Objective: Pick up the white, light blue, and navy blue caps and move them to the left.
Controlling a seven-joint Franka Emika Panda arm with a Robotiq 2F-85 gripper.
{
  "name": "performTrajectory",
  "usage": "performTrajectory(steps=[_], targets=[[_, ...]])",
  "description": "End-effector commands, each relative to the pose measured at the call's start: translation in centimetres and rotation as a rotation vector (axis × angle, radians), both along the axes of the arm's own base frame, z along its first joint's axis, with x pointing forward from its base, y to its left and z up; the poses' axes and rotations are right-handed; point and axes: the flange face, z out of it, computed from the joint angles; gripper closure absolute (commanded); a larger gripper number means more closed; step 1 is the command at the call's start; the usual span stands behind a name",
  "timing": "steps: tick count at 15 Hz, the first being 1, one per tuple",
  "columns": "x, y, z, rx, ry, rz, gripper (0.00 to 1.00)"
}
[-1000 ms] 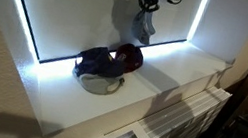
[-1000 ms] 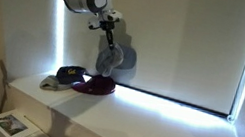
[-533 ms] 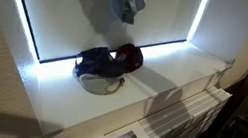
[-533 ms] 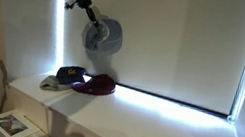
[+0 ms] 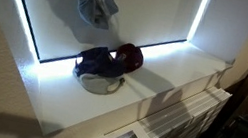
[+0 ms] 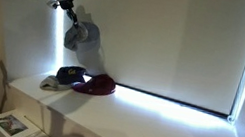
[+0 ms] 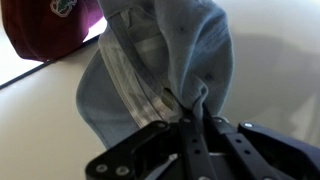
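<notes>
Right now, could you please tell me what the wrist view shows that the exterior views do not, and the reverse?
Only the wrist view: the hand pinched shut on a fold of the light blue cap, its striped inner band, and an emblem on the maroon cap. Only an exterior view: the navy cap lying over a white cap on the ledge, the blind with glowing edges, and the held cap hanging well above that pile. Both: the light blue cap in the hand, and the maroon cap.

Soft, matt cloth of the light blue cap (image 7: 190,60), its seams stitched, bunches against the matt black gripper (image 7: 193,110); the white ledge (image 5: 191,62) looks smooth.
</notes>
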Motion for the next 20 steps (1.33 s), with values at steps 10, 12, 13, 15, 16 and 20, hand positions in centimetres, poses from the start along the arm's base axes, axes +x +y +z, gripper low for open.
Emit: performTrajectory(steps=[10, 12, 13, 15, 16, 20], targets=[[2.8, 2.9, -6.3, -0.026, 0.106, 0.689, 0.98], [2.5, 3.3, -7.4, -0.025, 0.134, 0.795, 0.64], [2.4, 3.5, -7.9, -0.033, 0.152, 0.847, 0.59], [2.1, 3.3, -8.7, -0.048, 0.193, 0.951, 0.44], [1.9, 3.1, -9.0, -0.058, 0.213, 1.003, 0.36], [1.8, 2.2, -9.7, -0.113, 0.283, 1.013, 0.08]])
